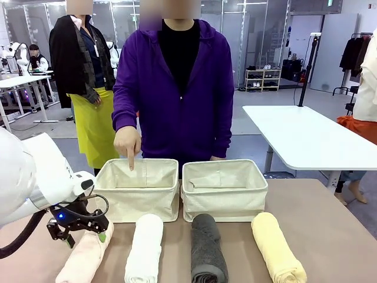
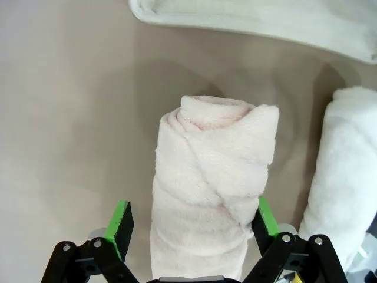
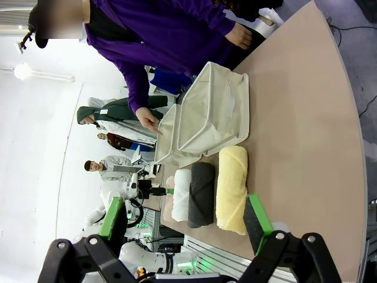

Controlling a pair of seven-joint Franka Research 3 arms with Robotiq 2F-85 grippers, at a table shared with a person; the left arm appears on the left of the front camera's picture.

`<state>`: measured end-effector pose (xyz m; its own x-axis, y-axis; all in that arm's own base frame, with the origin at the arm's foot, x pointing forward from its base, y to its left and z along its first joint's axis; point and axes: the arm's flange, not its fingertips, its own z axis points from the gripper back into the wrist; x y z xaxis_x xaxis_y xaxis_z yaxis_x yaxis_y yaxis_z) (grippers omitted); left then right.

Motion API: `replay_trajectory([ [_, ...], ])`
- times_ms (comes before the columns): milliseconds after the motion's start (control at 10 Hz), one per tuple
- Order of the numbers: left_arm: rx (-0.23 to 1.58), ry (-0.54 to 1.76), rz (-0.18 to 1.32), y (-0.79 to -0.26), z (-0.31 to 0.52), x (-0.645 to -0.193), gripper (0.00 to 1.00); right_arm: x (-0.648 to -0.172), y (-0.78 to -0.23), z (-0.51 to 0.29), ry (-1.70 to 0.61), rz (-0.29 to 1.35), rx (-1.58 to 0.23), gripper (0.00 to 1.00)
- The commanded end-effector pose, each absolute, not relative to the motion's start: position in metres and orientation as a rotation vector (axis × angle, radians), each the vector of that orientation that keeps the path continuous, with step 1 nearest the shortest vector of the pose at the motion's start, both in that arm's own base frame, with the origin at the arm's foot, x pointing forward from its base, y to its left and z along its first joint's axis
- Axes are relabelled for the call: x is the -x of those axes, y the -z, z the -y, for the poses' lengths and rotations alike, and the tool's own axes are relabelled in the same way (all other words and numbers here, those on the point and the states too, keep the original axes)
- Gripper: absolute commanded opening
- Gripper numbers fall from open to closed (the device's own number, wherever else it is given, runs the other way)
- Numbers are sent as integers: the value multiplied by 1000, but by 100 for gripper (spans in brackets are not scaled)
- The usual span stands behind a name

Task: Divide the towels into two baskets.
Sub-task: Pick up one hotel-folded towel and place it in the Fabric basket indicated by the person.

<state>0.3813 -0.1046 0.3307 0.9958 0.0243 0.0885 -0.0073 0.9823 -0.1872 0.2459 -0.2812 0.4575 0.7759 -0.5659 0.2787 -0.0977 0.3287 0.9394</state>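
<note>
Landmark: left basket (image 1: pixel 138 203), cream canvas, upright on the table (image 1: pixel 330 236), mouth open upward.

Right basket (image 1: pixel 224 206): just beside the left basket on its right-hand side. The walls are near each other, with a narrow gap between them.

Person's hand (image 1: pixel 128 144): over the far rim of the left basket. The index finger is stretched down toward the inside and the other fingers are curled in. It holds nothing.

All four towels lie on the table on the robot's side of the left basket, outside it, rolled, side by side with their ends toward the baskets.
- Peach-cream towel (image 1: pixel 82 256): near the left basket's near-left corner, angled slightly outward.
- White towel (image 1: pixel 144 247): its far end is just short of the left basket's front wall.
- Dark grey towel (image 1: pixel 207 247): one place further to the right of the left basket, in front of the neighbouring bin.
- Pale yellow towel (image 1: pixel 277 244): furthest from the left basket.

Left gripper (image 1: pixel 88 236): low, in front of the left basket's near-left corner, over the far end of the peach-cream towel. In the left wrist view the gripper (image 2: pixel 193 219) has its jaws spread and straddling the roll. One green pad (image 2: pixel 121 221) stands clear of the cloth, and the other is at or just beside it. It is not clamped.

Right gripper (image 3: pixel 185 218): well apart from the left basket, off past the pale yellow towel. Its fingers are spread wide with nothing between them.
</note>
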Motion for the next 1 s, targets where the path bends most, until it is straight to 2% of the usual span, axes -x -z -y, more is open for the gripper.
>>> replay_trajectory([
  [0, 223, 27, 56, -315, 97, -326, 100, -244, -461, 281, 336, 657, -1225, 100],
  [100, 222, 34, 48, -314, 98, -324, 98, -244, -461, 281, 336, 657, -1225, 100],
  [200, 209, 42, 37, -310, 98, -323, 81, -244, -461, 281, 336, 657, -1225, 100],
  [300, 214, 47, 39, -309, 98, -322, 78, -244, -461, 281, 336, 657, -1225, 100],
  [400, 221, 56, 44, -311, 98, -321, 61, -244, -461, 281, 336, 657, -1225, 100],
  [500, 225, 60, 45, -312, 98, -321, 59, -244, -461, 281, 336, 657, -1225, 100],
  [600, 224, 62, 45, -313, 98, -321, 42, -244, -461, 281, 336, 657, -1225, 100],
  [700, 220, 68, 48, -313, 98, -320, 39, -244, -461, 281, 336, 657, -1225, 100],
  [800, 219, 62, 59, -314, 97, -321, 22, -244, -461, 281, 336, 657, -1225, 100],
  [900, 196, 55, 41, -329, 114, -371, 22, -244, -461, 281, 336, 657, -1225, 100],
])
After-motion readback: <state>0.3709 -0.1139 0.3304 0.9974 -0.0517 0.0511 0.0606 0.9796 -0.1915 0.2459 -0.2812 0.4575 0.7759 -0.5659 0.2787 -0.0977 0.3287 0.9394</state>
